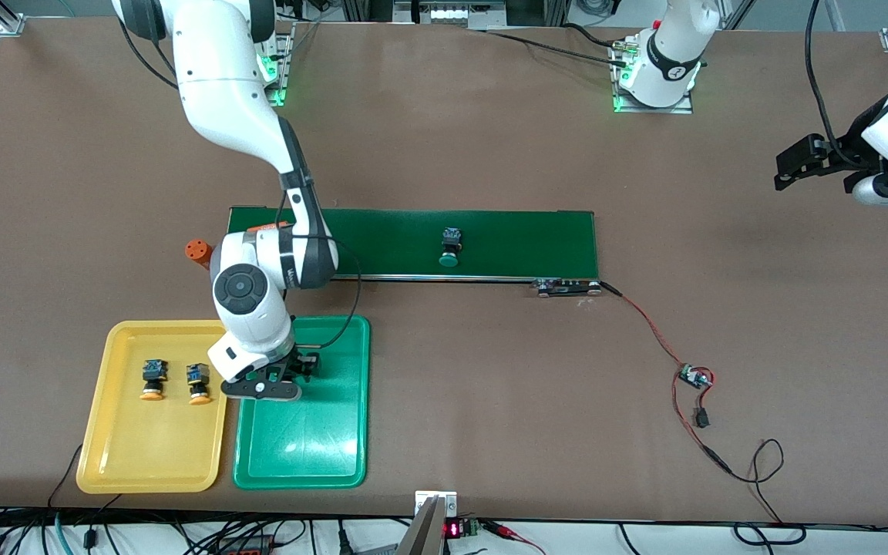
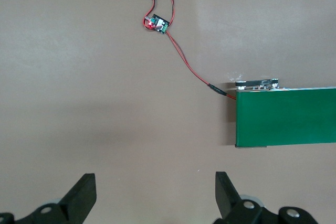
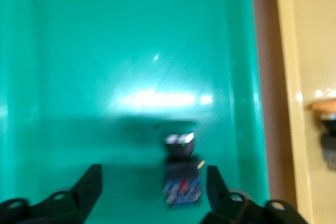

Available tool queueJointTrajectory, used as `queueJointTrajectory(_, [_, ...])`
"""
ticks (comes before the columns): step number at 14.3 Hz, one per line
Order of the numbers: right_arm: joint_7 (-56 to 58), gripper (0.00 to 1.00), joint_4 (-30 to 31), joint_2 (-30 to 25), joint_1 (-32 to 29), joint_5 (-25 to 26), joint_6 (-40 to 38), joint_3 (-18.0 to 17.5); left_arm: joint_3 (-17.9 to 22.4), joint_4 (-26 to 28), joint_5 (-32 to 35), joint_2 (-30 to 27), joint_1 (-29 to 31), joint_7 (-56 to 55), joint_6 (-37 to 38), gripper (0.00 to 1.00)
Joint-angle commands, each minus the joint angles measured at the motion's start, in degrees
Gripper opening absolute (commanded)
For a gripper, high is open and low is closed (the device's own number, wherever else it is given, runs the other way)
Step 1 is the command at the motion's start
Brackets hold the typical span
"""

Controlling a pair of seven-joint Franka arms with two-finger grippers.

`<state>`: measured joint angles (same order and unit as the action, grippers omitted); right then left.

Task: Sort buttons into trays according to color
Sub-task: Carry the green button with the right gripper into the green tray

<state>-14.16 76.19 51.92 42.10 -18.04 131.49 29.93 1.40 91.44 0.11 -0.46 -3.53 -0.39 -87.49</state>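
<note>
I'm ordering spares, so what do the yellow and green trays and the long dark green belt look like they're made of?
The yellow rounded-corner tray and green rounded-corner tray look like moulded glossy plastic: bright glare spots, smooth raised rims. The long dark green conveyor belt looks matte, probably rubber or coated fabric: no shine; the frames can't settle which.

Two orange-capped buttons [image 1: 153, 381] [image 1: 198, 384] lay side by side in the yellow tray [image 1: 153, 408]. One green-capped button [image 3: 181, 176] lay in the green tray [image 1: 305, 432] beside it, another [image 1: 451, 247] on the belt.
</note>
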Motion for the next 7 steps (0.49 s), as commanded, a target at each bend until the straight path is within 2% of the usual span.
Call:
queueJointTrajectory(1, [-3.3, 1.0, 2.81, -6.29, 4.64, -1.3, -8.24, -0.48, 0.36, -1.26, -0.81, -0.24, 0.27, 1.18, 1.36, 1.0])
queueJointTrajectory(7, [-21.14, 1.0, 5.01, -8.32, 17.56, -1.39, -10.02, -0.31, 0.36, -1.44, -0.9, -0.16, 0.36, 0.92, 1.36, 1.0])
